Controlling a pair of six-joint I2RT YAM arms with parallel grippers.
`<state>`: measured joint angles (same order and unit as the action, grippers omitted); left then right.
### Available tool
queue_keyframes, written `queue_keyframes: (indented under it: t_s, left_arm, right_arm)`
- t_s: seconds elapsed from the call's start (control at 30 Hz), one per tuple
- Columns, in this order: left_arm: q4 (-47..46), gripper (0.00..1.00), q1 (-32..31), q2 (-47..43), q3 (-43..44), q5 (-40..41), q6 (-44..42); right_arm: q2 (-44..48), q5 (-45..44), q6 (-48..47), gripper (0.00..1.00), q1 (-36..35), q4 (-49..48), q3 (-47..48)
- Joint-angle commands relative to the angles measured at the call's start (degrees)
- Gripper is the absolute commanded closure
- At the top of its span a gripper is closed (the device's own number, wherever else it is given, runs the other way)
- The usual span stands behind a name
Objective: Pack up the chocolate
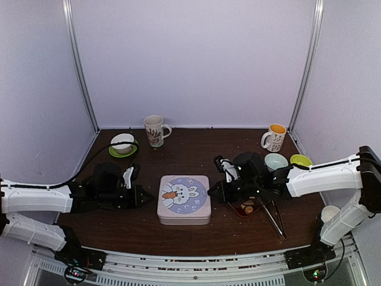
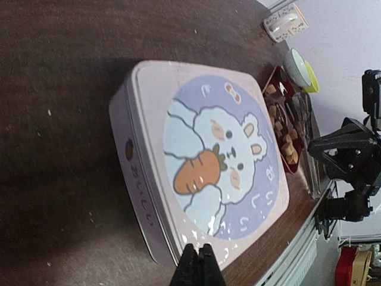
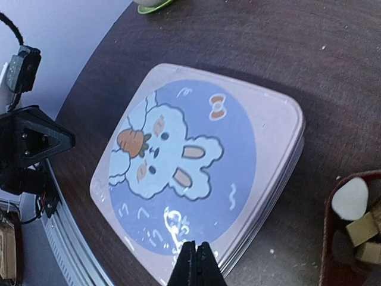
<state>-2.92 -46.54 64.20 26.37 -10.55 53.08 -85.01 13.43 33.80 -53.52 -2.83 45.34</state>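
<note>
- Surface: you have a dark brown wood table (image 1: 190,149), with a metal rail (image 1: 196,269) along its near edge.
- Room: pale walls (image 1: 190,59) stand on three sides, with metal posts in the back corners.
- Centre: a pink tin (image 1: 184,198) lies flat, its rabbit-and-carrot lid on.
- Task item: the chocolate (image 2: 290,152) sits in a dark red tray (image 3: 326,250) just right of the tin, under your right arm.
- Left gripper (image 2: 198,265): fingers pressed together, holding nothing, tips just beside the tin's left edge.
- Right gripper (image 3: 195,265): fingers pressed together, holding nothing, tips just beside the tin's right edge.
- Right side: metal tongs (image 1: 275,220) lie beside the tray; a pale blue bowl (image 1: 275,161) and a yellow-green bowl (image 1: 300,159) sit behind it.
- Back edge: a patterned mug (image 1: 155,130), an orange-lined mug (image 1: 274,137) and a white bowl on a green saucer (image 1: 122,144).
- Open room: bare wood shows between the tin and the back mugs.
</note>
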Motion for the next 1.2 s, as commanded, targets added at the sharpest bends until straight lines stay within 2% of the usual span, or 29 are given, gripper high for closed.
queue_keyframes:
  t_s: [0.0, 0.2, 0.43, 0.57, 0.7, 0.83, 1.0, 1.17]
  left_arm:
    - [-0.46, 1.0, 4.69, 4.68, 5.37, -2.4, -7.46]
    - [-7.39, 1.0, 11.41, 17.28, 12.05, -10.04, -11.47]
    - [-4.71, 1.0, 11.77, 28.47, 22.36, -12.34, -16.73]
    - [-4.59, 1.0, 11.86, 27.82, 24.46, -12.41, -17.49]
    - [-0.9, 1.0, 11.89, 26.72, 26.74, -10.96, -19.08]
    - [-4.86, 1.0, 12.08, 29.07, 23.46, -11.55, -17.75]
    - [-10.42, 1.0, 12.09, 35.71, 19.04, -11.5, -16.06]
    - [-7.14, 1.0, 12.02, 30.09, 17.77, -9.64, -17.15]
  right_arm:
    - [-5.0, 0.61, -2.57, 1.0, 3.75, 3.2, 4.85]
    - [-10.61, 4.41, -3.88, 1.0, 7.8, 1.55, 9.15]
    - [-14.72, 9.21, -4.8, 1.0, 10.85, 0.11, 14.02]
    - [-14.27, 8.84, -5.7, 1.0, 11.17, -1.06, 14.7]
    - [-19.44, 10.21, -5.35, 1.0, 12.23, -2.83, 14.61]
    - [-22.08, 10.24, -4.82, 1.0, 12.38, -4.63, 12.94]
    - [-16.99, 10.84, -5.41, 1.0, 12.38, -6.34, 10.43]
    - [-11.04, 12.65, -2.92, 1.0, 12.3, -15.14, 3.03]
